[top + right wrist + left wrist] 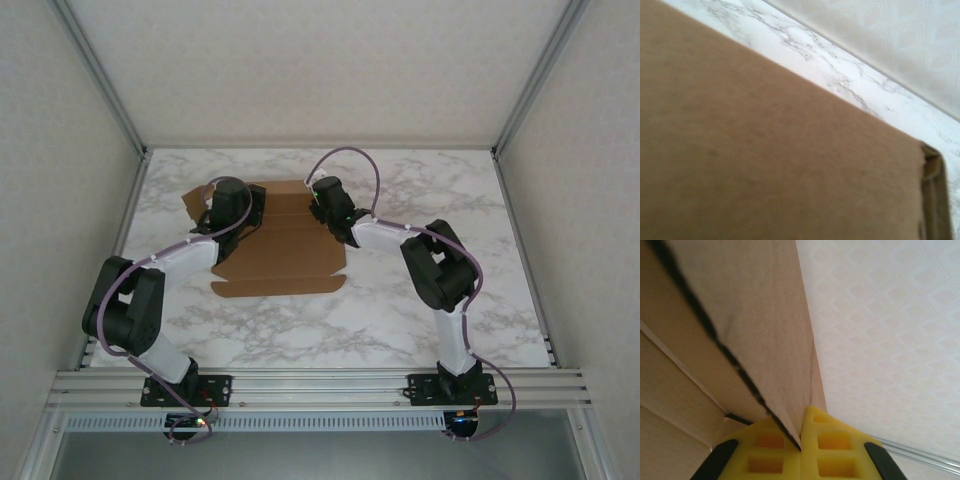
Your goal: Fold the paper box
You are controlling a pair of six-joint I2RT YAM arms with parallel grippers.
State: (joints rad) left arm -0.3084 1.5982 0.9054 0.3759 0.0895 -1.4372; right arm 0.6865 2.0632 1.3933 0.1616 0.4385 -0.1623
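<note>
The paper box (285, 255) is a brown cardboard sheet lying mostly flat on the marble table, left of centre. My left gripper (232, 208) sits over its back left part. In the left wrist view the yellow fingers (835, 445) of the left gripper (801, 442) are shut on the edge of a raised cardboard flap (740, 315). My right gripper (322, 205) is at the sheet's back right corner. In the right wrist view a brown panel (765, 150) lies close against the camera and hides the fingers.
The marble table (430, 190) has bare room to the right of the sheet and in front of it. Patterned walls and aluminium posts close in the sides and back. A metal rail (320, 385) runs along the near edge by the arm bases.
</note>
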